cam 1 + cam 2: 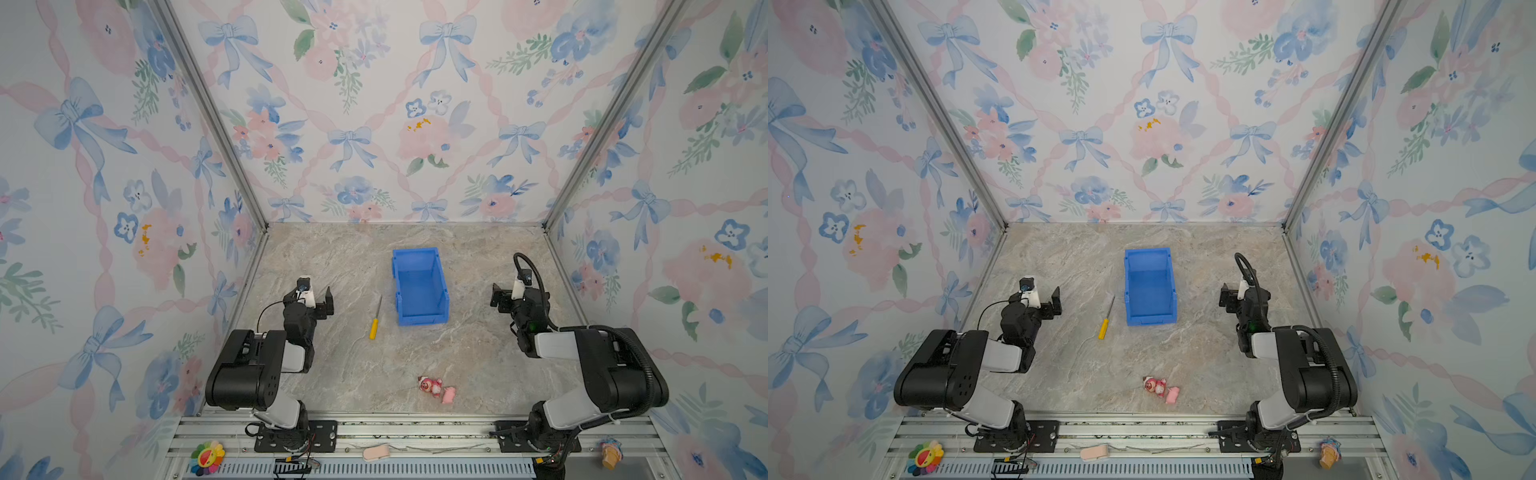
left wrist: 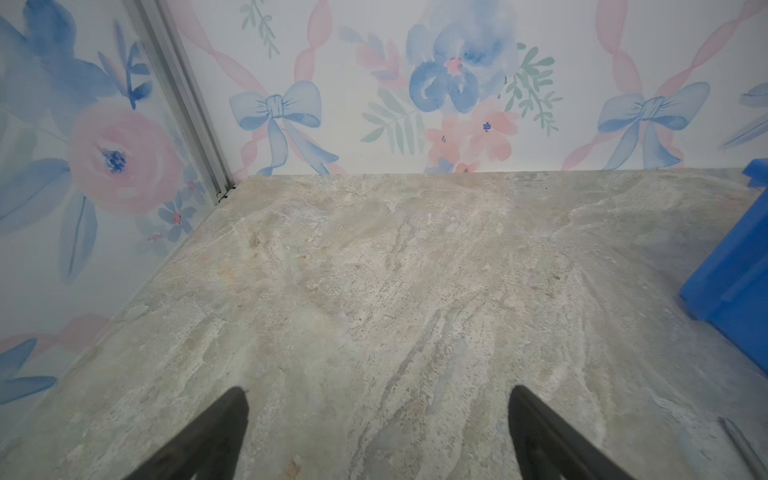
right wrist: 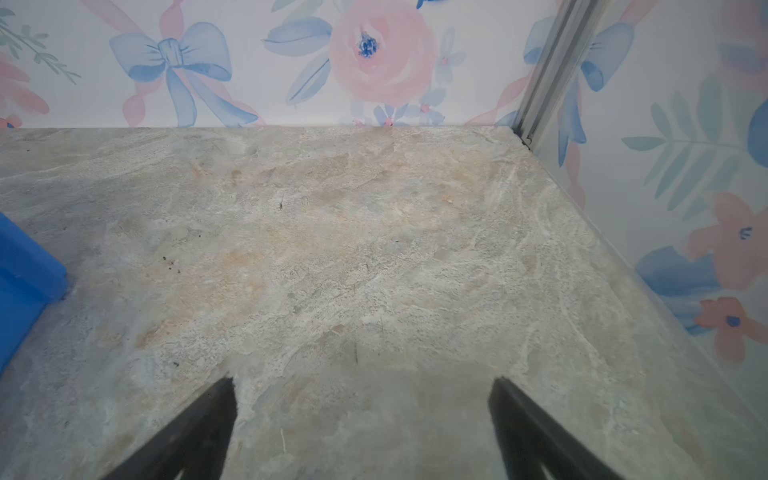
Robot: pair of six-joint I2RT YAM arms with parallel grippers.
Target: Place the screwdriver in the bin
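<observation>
Clearly, nothing of the task is done yet. The screwdriver (image 1: 375,318) lies flat on the desk (image 1: 478,257), just beside the bin (image 1: 419,291) on the left arm's side and apart from its wall. Its yellow handle is toward the robot and its thin shaft points toward the back wall. The bin stands upright near the middle of the desk, and both top views show its inside empty.

The left tool (image 2: 377,392) is spread wide and has hold of nothing. In the left wrist view only bare desk shows between its two dark fingers (image 2: 224,428), and what seems to be the grey shaft appears at the edge of that view, not between them. In the top views this tool is near the screwdriver but apart from it. The right tool (image 3: 361,380) is also wide apart and empty. It is on the other side of the bin, well apart from the screwdriver.

So, in my judgement, the whole work is left: to reach the screwdriver, close on it, lift it over the bin's wall and release it inside. The left arm seems the better placed for this. A small pink toy (image 1: 436,386) lies near the front of the desk, away from that path.
</observation>
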